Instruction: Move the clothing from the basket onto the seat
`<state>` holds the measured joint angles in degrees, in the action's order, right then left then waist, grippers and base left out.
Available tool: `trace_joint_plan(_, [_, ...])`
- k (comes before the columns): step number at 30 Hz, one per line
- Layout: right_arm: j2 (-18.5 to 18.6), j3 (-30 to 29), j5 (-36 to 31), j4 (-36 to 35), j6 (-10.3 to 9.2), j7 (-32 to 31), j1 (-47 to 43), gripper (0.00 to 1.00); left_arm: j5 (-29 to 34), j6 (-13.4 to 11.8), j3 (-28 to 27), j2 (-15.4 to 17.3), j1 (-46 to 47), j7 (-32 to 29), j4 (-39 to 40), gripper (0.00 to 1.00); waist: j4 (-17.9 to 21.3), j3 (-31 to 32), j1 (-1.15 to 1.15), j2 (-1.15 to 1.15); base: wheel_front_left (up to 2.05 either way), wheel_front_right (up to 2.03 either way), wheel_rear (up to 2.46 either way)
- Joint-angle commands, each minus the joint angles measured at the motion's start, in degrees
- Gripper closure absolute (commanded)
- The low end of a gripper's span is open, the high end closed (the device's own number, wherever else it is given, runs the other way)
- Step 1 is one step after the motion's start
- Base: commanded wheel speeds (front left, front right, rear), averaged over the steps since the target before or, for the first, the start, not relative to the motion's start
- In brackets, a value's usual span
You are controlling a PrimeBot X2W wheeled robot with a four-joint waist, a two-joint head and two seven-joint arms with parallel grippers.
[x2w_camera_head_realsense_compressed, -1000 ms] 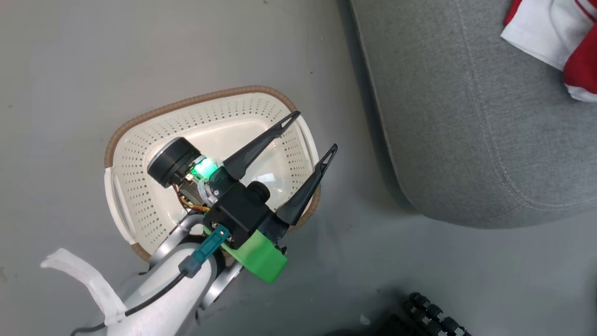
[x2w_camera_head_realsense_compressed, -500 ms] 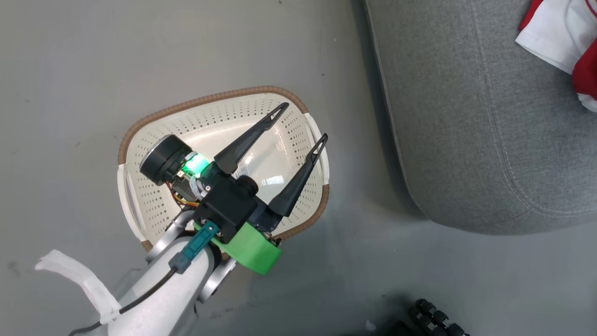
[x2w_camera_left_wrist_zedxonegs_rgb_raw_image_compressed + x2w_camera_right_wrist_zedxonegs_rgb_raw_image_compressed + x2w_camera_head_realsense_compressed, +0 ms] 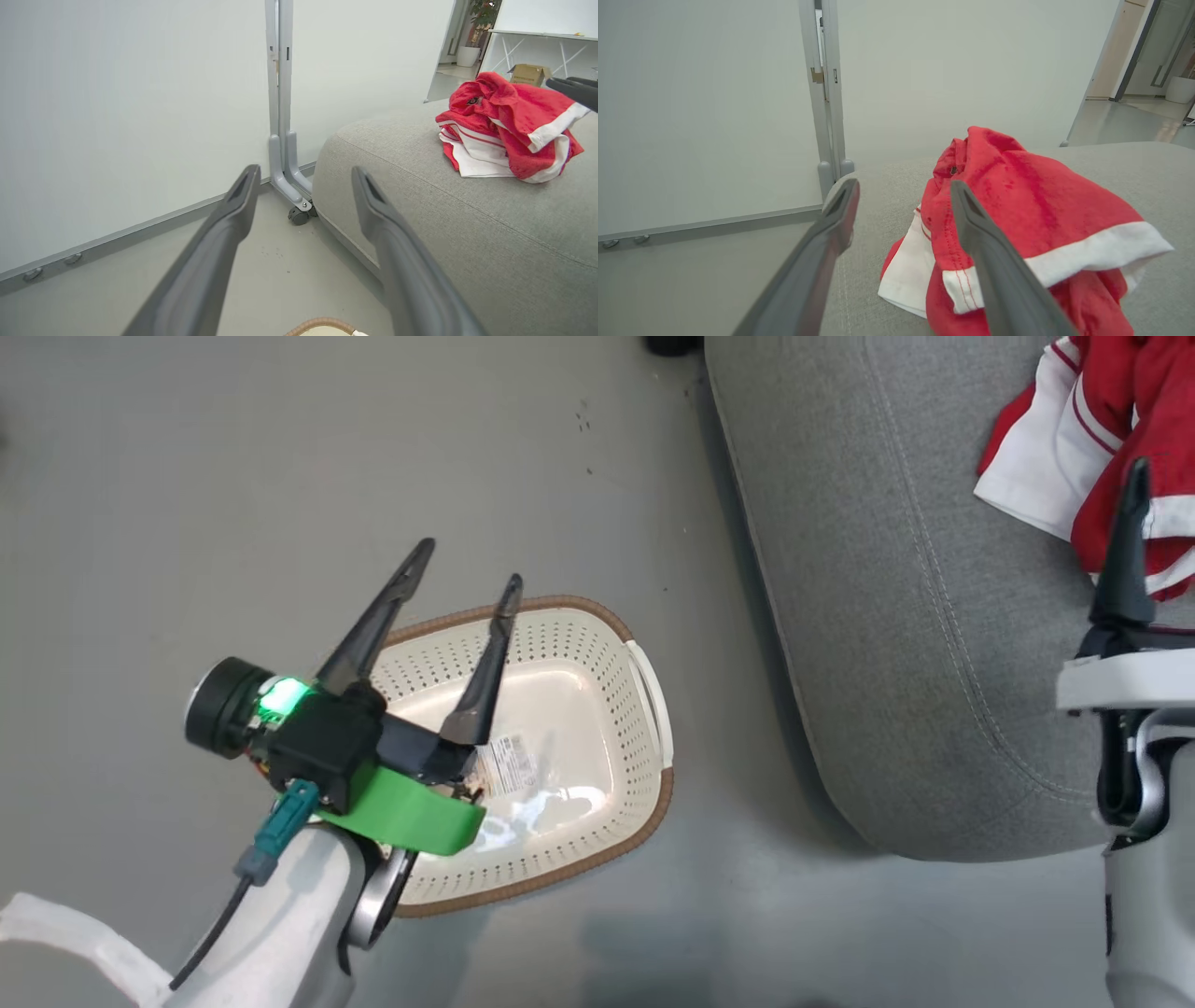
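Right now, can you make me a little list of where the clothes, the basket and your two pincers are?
clothing: red and white heap lying on the seat
basket: on the floor beside the seat, no clothes seen inside, just a sticker
left pincer: open, empty, over the basket's edge
right pincer: open, empty, over the seat near the clothing
task: looks done

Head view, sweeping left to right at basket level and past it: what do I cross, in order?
basket → floor → seat → clothing, lying on the seat's far right.
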<state>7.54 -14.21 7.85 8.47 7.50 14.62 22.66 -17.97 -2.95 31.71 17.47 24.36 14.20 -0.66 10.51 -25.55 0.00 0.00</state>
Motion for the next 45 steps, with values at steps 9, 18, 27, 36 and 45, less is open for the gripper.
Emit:
trace_joint_plan(9, [-2.9,7.3,-0.9,-10.4,-0.02,-4.0,-9.1,0.0,-2.4,-5.0,-9.2,-1.1,-6.1,1.0,0.0,0.0,-5.7,7.8,0.0,0.0,0.0,0.0,0.0])
trace_joint_plan(18, [-4.1,11.1,-1.5,-15.2,-0.02,-6.4,-14.6,0.0,-1.4,-5.8,-18.7,-4.4,-13.3,1.0,0.7,0.0,-9.2,11.0,0.0,0.0,0.0,0.0,0.0])
trace_joint_plan(27, [-4.4,12.3,-1.9,-14.7,-0.02,-7.6,-19.4,0.0,1.4,-3.4,-22.9,-8.1,-20.7,0.9,-0.4,0.0,-10.7,15.2,0.0,0.0,0.0,0.0,0.0])
trace_joint_plan(36, [-4.6,13.6,-1.8,-13.8,-0.02,-8.3,-23.3,0.0,3.9,-0.7,-23.4,-10.2,-24.5,0.9,-3.1,0.0,-10.5,18.3,0.0,0.0,0.0,0.0,0.0])
trace_joint_plan(45, [-4.6,14.1,-0.9,-13.4,-0.02,-8.9,-25.7,0.0,5.3,1.2,-24.7,-11.6,-25.8,1.0,-5.6,0.0,-9.8,20.2,0.0,0.0,0.0,0.0,0.0])
